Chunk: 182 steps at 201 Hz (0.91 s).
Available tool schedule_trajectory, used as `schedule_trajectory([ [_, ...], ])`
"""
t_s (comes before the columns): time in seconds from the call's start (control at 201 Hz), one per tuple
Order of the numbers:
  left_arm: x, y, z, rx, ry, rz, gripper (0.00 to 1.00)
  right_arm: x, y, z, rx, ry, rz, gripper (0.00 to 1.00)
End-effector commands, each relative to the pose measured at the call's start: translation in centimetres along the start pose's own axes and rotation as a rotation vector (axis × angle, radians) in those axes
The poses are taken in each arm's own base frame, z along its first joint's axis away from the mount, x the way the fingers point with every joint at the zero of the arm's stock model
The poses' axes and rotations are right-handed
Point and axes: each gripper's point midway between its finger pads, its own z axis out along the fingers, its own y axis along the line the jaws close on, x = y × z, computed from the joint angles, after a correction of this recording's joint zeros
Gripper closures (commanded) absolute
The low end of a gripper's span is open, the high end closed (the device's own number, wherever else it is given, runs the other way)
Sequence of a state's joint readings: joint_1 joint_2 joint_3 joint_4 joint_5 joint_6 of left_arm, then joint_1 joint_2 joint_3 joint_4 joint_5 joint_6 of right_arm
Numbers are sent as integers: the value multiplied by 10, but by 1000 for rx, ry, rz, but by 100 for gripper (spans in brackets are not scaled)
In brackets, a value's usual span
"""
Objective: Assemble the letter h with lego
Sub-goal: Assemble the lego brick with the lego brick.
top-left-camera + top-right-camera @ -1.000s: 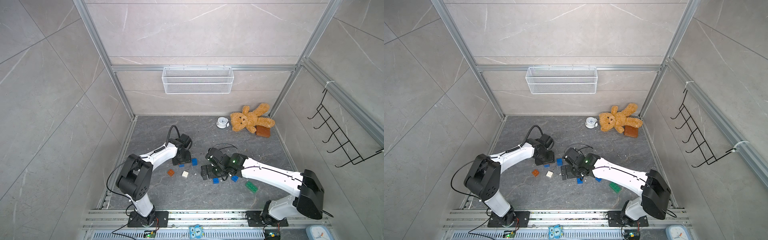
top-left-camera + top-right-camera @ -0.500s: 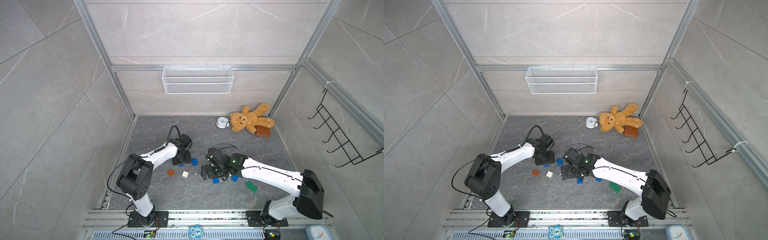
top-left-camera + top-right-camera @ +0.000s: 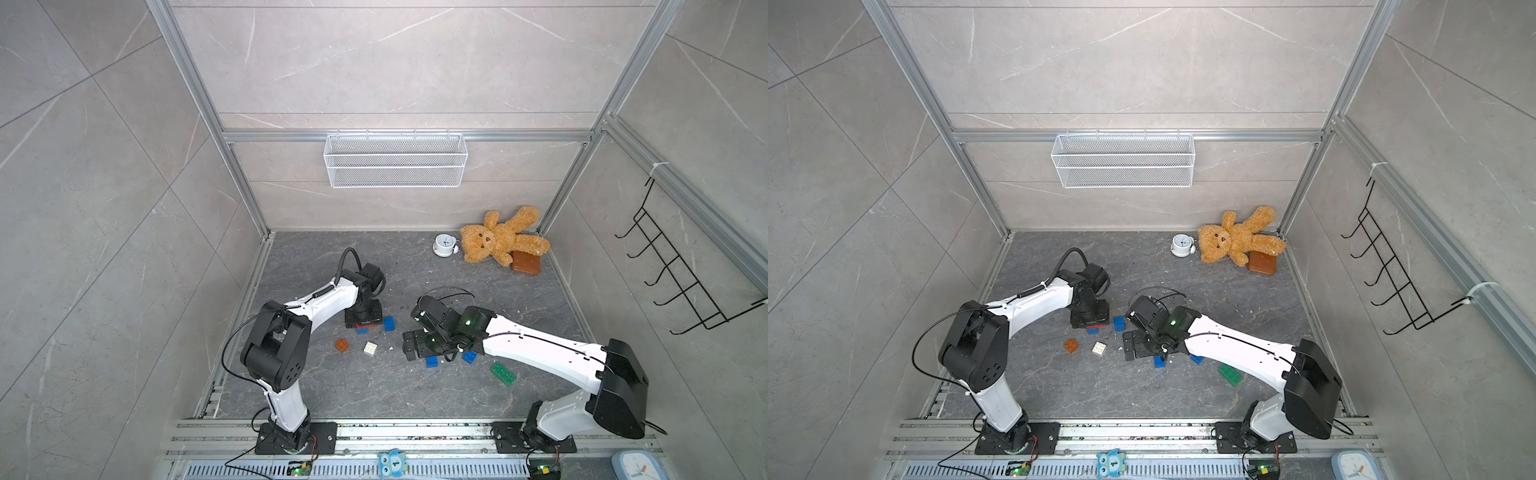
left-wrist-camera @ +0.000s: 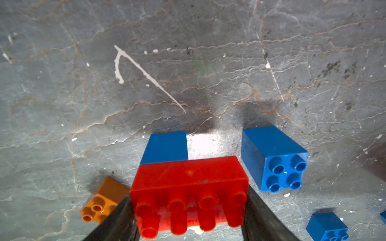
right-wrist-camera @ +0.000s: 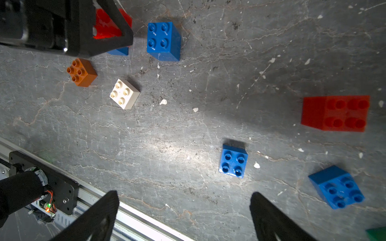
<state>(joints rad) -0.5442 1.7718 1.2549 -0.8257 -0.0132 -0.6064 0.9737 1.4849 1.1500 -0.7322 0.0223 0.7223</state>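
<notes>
Both of my grippers hang low over the middle of the surface (image 3: 316, 257). My left gripper (image 4: 189, 205) is clamped lengthwise on a red eight-stud brick (image 4: 188, 177), one finger (image 4: 119, 219) against each short end, its studs facing my wrist. A small blue brick (image 4: 166, 148) sits against the red one's underside at one end; I cannot tell whether it touches the surface. Just beside this grip stands a tall blue brick (image 4: 269, 146), studs up, and on the other side an orange-brown brick (image 4: 104, 194); both are apart from my fingers.

My right gripper (image 5: 183, 195) has its jaws spread wide over bare surface. Nearest to it lies a square blue brick (image 5: 233, 160), flat and studs up. Past that are another blue brick (image 5: 334, 185), turned at an angle, and a second red brick (image 5: 313, 112), which is blurred. A white brick (image 5: 124, 94) lies between my two grippers, near the orange-brown one. A long green brick (image 3: 503, 372) rests by my right forearm, closer to the near edge than the others. All of these bricks lie loose from one another except the red and blue pair in my left grip.

In the far right corner a teddy bear (image 3: 498, 241) lies partly over a smooth brown block (image 3: 527, 262), with a small white alarm clock (image 3: 444, 245) just beside its head.
</notes>
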Motion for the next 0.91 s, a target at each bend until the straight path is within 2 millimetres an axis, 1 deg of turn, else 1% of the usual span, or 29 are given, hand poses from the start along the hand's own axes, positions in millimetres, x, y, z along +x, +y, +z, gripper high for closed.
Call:
schedule_trajectory([
  [0.0,-1,-6,-13,21,14,-34,100,-8,0,-14,0,-37,12,0],
  [0.095,-5,-9,-18,22,6,-45,100,-8,-1,-14,1,-37,16,0],
  [0.194,-6,-11,-20,24,-4,-61,100,-7,-2,-14,-2,-41,20,0],
  [0.339,-2,-16,-17,20,0,-70,100,-6,-3,-14,-1,-40,22,0],
  [0.618,-1,-36,-15,33,-8,-70,100,-3,-5,-15,-3,-43,33,0],
  [0.763,2,-36,-7,22,6,-77,100,-2,-6,-15,-4,-44,37,0],
  [0.902,0,-36,0,16,6,-82,100,0,-7,-15,-3,-42,38,0],
])
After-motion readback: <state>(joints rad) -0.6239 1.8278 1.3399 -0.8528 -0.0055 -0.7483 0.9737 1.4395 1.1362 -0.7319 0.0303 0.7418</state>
